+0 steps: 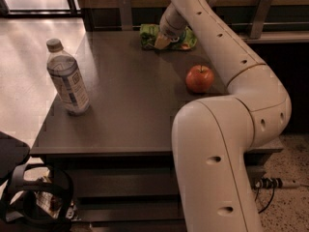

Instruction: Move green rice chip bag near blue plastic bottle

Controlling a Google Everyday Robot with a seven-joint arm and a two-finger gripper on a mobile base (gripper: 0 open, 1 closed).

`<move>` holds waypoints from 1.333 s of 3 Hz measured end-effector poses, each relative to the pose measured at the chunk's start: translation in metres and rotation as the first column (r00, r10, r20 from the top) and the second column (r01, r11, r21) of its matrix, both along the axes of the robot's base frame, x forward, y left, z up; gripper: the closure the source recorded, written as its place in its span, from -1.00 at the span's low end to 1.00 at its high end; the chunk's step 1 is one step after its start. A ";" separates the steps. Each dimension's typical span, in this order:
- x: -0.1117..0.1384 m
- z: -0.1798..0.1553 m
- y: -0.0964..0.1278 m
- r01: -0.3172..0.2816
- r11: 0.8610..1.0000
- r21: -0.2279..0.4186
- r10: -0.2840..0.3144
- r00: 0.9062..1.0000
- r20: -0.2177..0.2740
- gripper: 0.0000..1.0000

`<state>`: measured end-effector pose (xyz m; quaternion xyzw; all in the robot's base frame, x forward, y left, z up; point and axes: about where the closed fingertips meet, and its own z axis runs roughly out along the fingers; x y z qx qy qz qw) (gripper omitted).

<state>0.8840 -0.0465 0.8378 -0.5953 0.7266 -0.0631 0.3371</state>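
Observation:
The green rice chip bag (186,40) lies crumpled at the far edge of the dark table (125,105), right of its middle. My gripper (162,41) is down on the bag's left part and covers its centre. The blue plastic bottle (67,79) stands upright near the table's left edge, clear with a tan cap and a blue-and-white label, far from the bag. My white arm (227,129) reaches from the lower right across the table's right side.
A red-orange apple (200,78) sits on the table's right side, between the bag and my arm's elbow. A wall rail with metal brackets (124,11) runs behind the table. Dark gear (34,197) sits on the floor at the lower left.

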 end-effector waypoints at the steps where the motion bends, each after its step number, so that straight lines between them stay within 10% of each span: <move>1: 0.000 0.000 0.000 0.000 1.000 0.000 0.000 1.000 0.000 1.00; 4: -0.006 0.033 -0.015 0.020 0.999 -0.038 -0.019 0.999 0.041 1.00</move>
